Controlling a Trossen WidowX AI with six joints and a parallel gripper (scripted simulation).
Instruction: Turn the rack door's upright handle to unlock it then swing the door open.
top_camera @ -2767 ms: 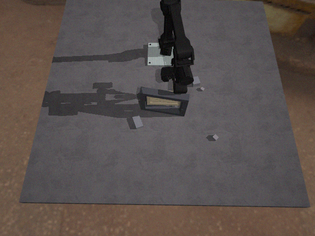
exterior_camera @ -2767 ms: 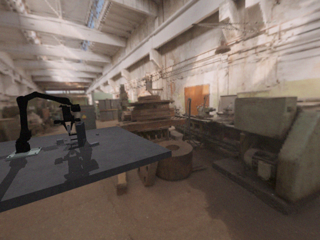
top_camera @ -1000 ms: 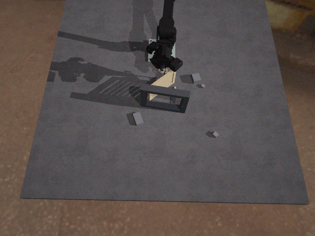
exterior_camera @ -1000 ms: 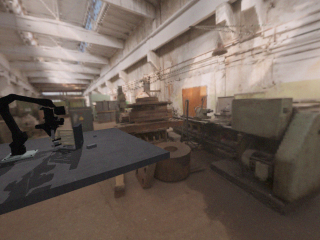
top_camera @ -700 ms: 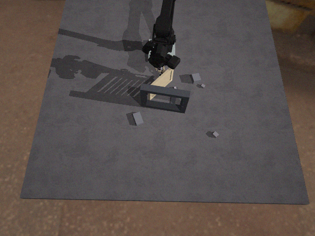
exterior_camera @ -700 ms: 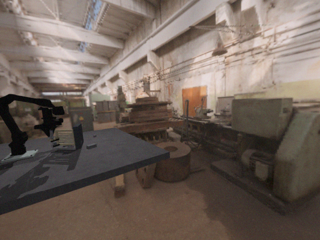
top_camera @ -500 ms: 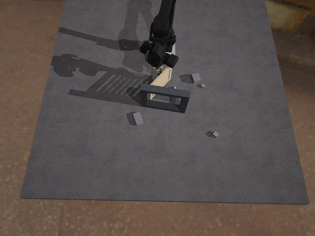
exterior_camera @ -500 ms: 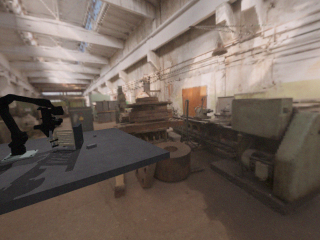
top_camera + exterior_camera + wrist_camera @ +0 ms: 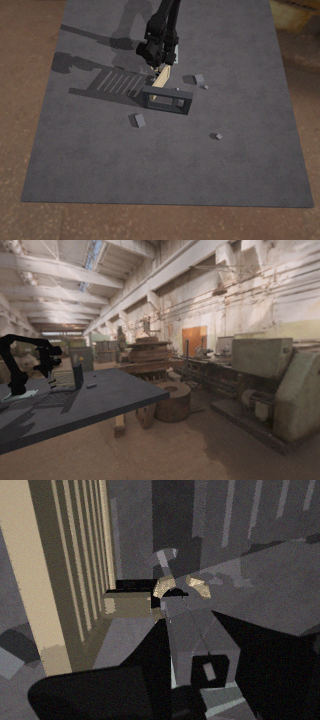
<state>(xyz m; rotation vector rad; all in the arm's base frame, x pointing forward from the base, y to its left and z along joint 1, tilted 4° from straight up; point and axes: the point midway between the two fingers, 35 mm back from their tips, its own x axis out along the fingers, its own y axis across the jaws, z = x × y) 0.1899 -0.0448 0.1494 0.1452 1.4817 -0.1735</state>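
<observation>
- Top view: the slatted, pale tan rack door stands swung well out from its dark grey rectangular frame, towards the black jointed arm. Whether it has passed 80 degrees cannot be told.
- The gripper is clamped on the door's upright handle, whose bar is largely hidden; a tan mounting block shows beside the fingers.
- The door looks thin and light, likely stiff across its slats and free on its hinge. Pulling along its arc should suit it; a straight tug could strain the hinge or drag the frame.
- The handle is best held around its upright bar, squeezed firmly and kept turned. It may slip if the wrist does not follow the door.
- A light grey block and smaller cube lie on the open side of the frame, apart from the door.
- Past the frame, another grey block and a tiny cube rest on the dark grey desk.
- On release, the arm's nearness to the door calls for a careful retreat.
</observation>
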